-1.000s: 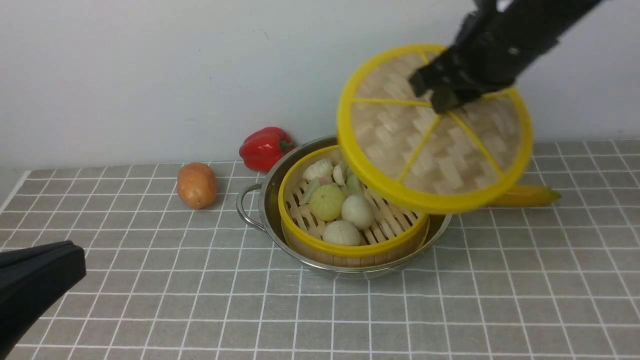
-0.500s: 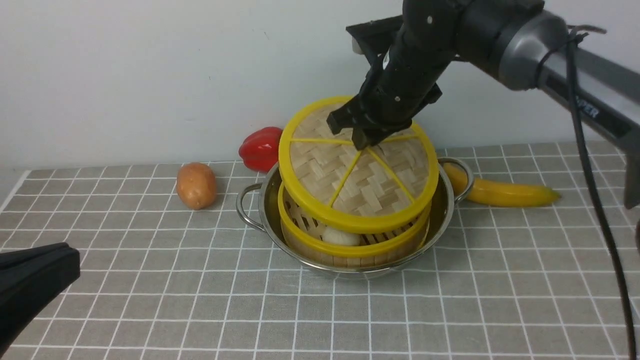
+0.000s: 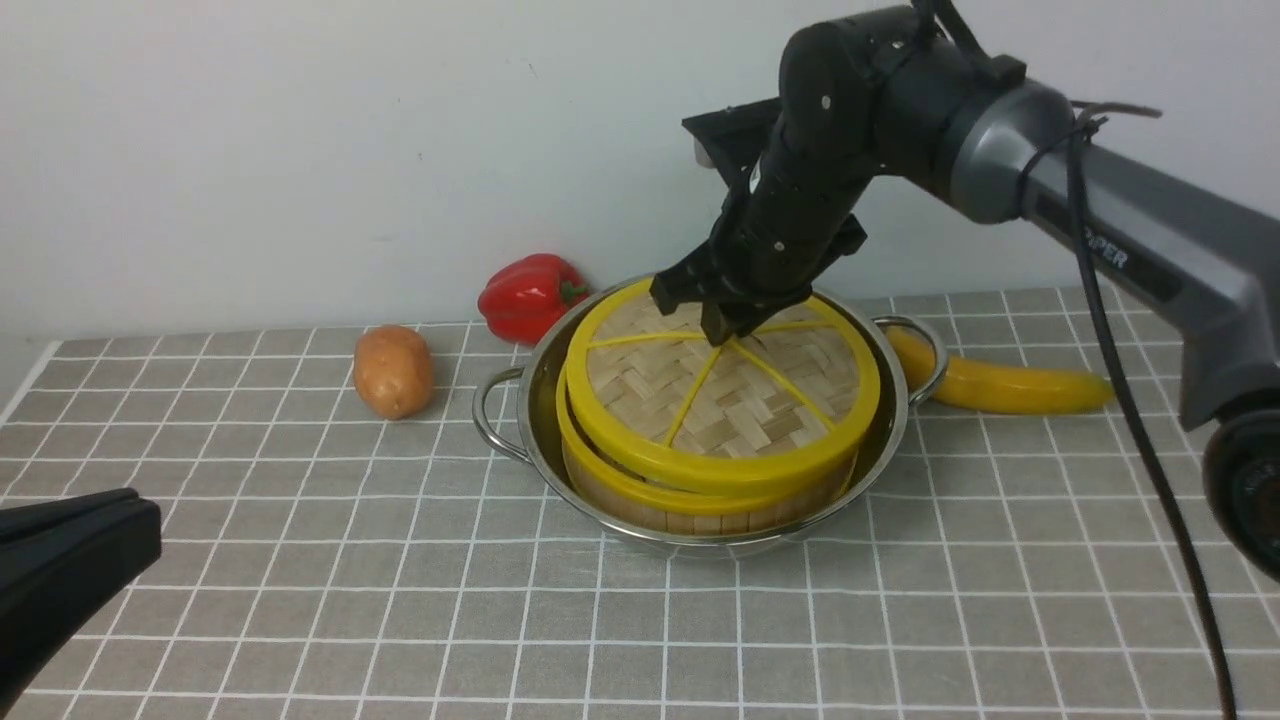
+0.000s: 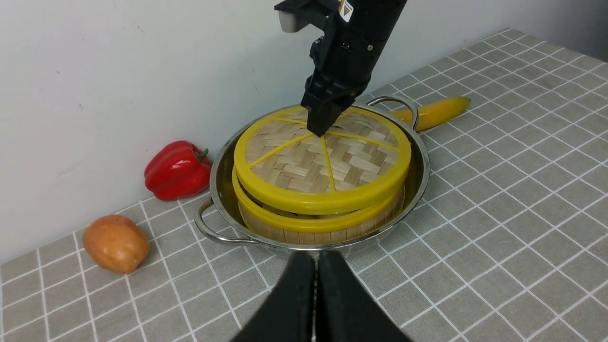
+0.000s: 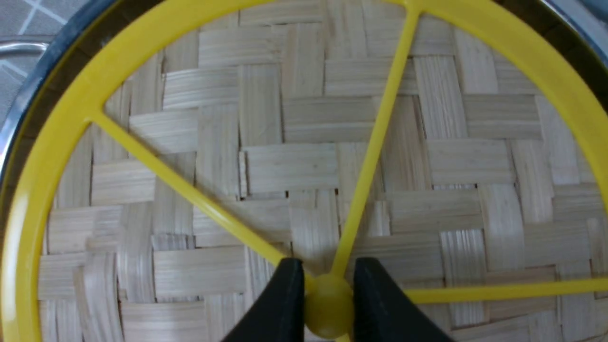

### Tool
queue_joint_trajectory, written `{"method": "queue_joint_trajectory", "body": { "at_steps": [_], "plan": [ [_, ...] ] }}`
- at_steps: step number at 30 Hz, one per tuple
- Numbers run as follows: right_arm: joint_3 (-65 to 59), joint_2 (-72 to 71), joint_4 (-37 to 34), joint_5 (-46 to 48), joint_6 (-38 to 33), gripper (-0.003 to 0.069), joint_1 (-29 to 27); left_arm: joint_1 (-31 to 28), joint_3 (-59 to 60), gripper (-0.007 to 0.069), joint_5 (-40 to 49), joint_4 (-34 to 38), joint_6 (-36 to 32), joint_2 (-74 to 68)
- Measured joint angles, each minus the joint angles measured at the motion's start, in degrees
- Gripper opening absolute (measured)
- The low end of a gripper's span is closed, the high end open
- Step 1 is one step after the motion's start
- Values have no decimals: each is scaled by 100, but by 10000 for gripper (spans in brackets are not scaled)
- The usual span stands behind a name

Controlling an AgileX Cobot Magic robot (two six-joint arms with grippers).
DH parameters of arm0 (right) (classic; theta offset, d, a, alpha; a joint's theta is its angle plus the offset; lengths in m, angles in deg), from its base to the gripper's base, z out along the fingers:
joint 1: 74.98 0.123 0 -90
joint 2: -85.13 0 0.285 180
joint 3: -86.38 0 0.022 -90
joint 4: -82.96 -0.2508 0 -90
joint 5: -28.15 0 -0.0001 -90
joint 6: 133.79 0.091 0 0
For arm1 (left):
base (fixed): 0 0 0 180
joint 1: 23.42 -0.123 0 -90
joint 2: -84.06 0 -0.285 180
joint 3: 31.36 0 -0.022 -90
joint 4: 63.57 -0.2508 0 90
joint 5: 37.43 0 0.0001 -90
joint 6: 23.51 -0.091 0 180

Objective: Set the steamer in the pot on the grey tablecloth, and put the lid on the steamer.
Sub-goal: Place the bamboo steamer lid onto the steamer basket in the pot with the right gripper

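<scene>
The shiny steel pot (image 3: pixel 535 385) stands on the grey tablecloth (image 3: pixel 300 560). Inside it sits the bamboo steamer (image 3: pixel 700 508). The woven lid (image 3: pixel 730 400) lies on the steamer's yellow rim, shifted slightly right, and hides what is inside. My right gripper (image 3: pixel 715 318) reaches down from above, shut on the lid's small yellow knob (image 5: pixel 327 304); one black finger (image 5: pixel 285 299) presses on each side of it. My left gripper (image 4: pixel 316 260) hangs shut and empty over the cloth in front of the pot (image 4: pixel 422 156), low on the left in the front view (image 3: pixel 150 525).
A red pepper (image 3: pixel 530 295) and a potato (image 3: pixel 393 370) lie behind and left of the pot. A banana (image 3: pixel 1010 385) lies to its right, by the handle. The white wall stands close behind. The right arm (image 3: pixel 1100 230) spans the upper right.
My right arm carried the lid left and down from above the pot and levelled it onto the steamer, covering the buns. The left gripper has hardly moved.
</scene>
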Motion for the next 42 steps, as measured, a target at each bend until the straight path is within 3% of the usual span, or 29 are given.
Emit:
{"method": "queue_joint_trajectory", "body": {
  "at_steps": [31,42],
  "plan": [
    [11,24,-93,-110,-359,147,210,0,7,1,2,-7,-6,0],
    [13,24,182,-110,-322,146,274,0,7,1,2,-7,-6,0]
  ]
}}
